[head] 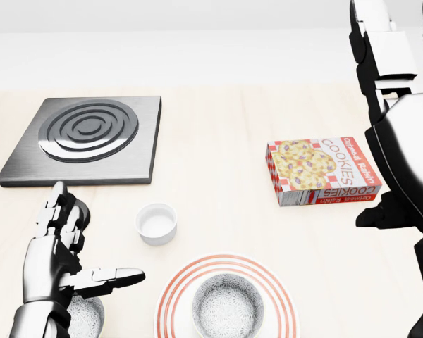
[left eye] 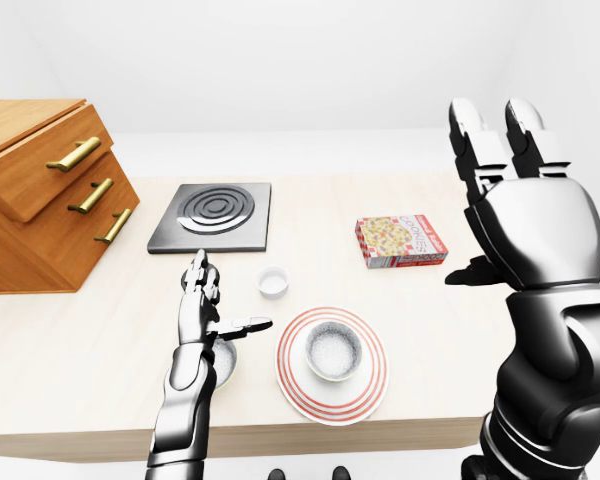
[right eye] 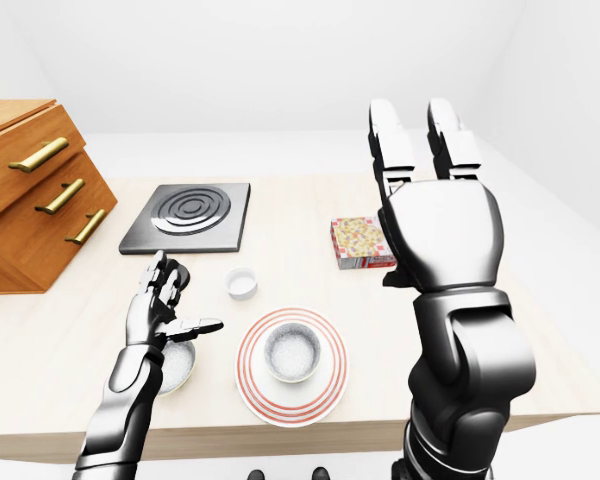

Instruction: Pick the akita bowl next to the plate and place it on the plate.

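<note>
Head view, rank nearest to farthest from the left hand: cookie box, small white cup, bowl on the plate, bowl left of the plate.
1. Left bowl: bottom left, partly hidden behind the left hand.
2. Small white cup: up and right of the hand.
3. Centre bowl: bottom centre, sitting on the plate.
4. Cookie box: right side, clearly farthest.
</note>
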### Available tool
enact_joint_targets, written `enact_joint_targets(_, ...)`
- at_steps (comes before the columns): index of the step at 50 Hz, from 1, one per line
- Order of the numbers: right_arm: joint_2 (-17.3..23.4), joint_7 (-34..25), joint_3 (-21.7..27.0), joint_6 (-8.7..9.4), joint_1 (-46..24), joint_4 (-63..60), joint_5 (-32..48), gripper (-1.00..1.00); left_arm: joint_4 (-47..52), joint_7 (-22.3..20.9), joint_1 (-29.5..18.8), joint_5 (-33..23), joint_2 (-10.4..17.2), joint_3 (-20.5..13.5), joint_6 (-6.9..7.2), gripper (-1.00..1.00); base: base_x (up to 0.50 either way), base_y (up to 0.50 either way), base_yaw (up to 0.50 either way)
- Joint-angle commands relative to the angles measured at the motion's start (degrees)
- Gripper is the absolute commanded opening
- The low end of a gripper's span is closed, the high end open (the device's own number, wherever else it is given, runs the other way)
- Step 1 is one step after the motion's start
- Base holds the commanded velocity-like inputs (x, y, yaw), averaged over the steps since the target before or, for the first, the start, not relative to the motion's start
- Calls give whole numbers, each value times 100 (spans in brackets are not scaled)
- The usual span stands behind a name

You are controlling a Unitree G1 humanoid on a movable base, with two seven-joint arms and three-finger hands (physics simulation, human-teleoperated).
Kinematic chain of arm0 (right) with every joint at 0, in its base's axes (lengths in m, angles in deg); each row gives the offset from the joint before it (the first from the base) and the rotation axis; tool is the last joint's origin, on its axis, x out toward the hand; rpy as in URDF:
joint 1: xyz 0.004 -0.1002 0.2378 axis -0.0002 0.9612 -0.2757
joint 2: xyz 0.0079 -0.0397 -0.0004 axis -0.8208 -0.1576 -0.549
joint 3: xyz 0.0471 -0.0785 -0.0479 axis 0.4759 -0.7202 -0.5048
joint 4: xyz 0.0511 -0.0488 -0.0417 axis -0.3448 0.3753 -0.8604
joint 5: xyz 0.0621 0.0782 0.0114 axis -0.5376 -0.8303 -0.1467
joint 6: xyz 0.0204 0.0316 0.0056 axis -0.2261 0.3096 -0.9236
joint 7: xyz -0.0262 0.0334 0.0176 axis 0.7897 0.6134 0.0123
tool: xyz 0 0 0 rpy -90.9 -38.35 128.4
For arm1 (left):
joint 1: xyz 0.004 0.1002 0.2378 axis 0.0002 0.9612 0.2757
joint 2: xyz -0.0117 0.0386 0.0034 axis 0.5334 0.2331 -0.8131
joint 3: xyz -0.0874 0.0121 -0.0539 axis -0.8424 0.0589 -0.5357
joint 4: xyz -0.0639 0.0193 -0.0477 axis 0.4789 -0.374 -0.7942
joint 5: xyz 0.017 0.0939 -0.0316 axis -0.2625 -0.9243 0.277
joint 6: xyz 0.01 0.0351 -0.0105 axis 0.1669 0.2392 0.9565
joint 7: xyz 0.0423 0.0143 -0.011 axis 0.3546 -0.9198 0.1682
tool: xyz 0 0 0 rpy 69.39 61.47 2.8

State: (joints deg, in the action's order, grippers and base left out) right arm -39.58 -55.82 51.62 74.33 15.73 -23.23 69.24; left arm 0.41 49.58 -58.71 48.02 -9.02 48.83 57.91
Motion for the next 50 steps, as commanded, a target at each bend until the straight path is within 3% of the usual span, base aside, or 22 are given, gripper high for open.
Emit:
enact_joint_targets(1, 69, 0, -27, 0, -327, -10, 25, 100, 58, 6, 19, 4, 1, 2, 39, 100, 0, 0, 0)
enact_joint_targets(2, 76, 0, -24, 0, -331, -9, 26, 100, 7, -3, 12, 3, 3, -6, -3, 100, 0, 0, 0)
enact_joint_targets(3, 78, 0, -21, 0, -326, -5, 23, 100, 97, 12, 31, 3, -1, 5, 57, 100, 0, 0, 0)
enact_joint_targets(6, 82, 0, -13, 0, -318, -5, 16, 100, -20, -10, 12, 1, -1, -8, -30, 100, 0, 0, 0)
enact_joint_targets(11, 96, 0, -25, 0, -414, 13, 26, 100, 168, 31, 30, 8, -6, 9, 57, 100, 0, 0, 0)
enact_joint_targets(17, 88, 0, -69, 0, -493, 17, 49, 100, 106, 18, 8, 22, -9, -8, 57, 100, 0, 0, 0)
enact_joint_targets(34, -4, 0, -150, 0, -494, 65, 117, 100, 2147, 304, 34, 384, -23, -83, 57, 100, 0, 0, 0)
enact_joint_targets(50, -39, 0, -164, 0, -446, 31, 130, 100, 2351, 300, 80, 398, -53, -44, 57, 100, 0, 0, 0)
